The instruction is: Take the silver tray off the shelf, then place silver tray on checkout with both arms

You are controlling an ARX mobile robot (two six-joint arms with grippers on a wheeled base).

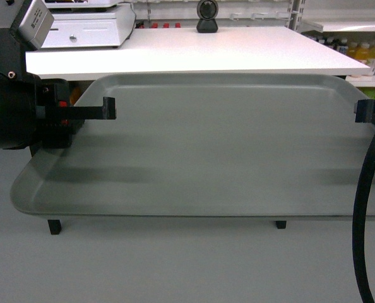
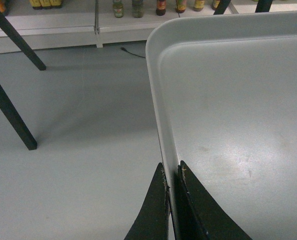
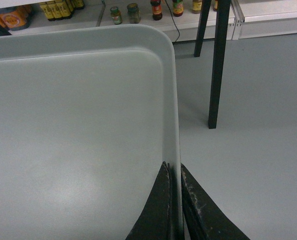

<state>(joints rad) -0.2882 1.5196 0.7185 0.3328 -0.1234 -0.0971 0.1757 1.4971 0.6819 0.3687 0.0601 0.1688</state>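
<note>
The silver tray [image 1: 200,151] hangs in the air between the two arms, off the shelf and not yet on the checkout [image 1: 194,50]; the first half of the task looks done and the set-down is left.

Nearest, each wrist view shows jaws clamped on the tray's raised rim: the left gripper [image 2: 171,172] pinches the left short edge, the right gripper [image 3: 174,172] the right short edge, one finger inside the rim and one outside.

Under the tray grey floor and the ends of two black table legs show. Beyond its far edge lies the checkout's front edge, slightly higher in the head view, with a scanner [image 1: 207,16] at the counter's far edge.

The right gripper is mostly cut off in the head view behind a black cable [image 1: 367,208], and the gap between tray and counter cannot be judged.
</note>
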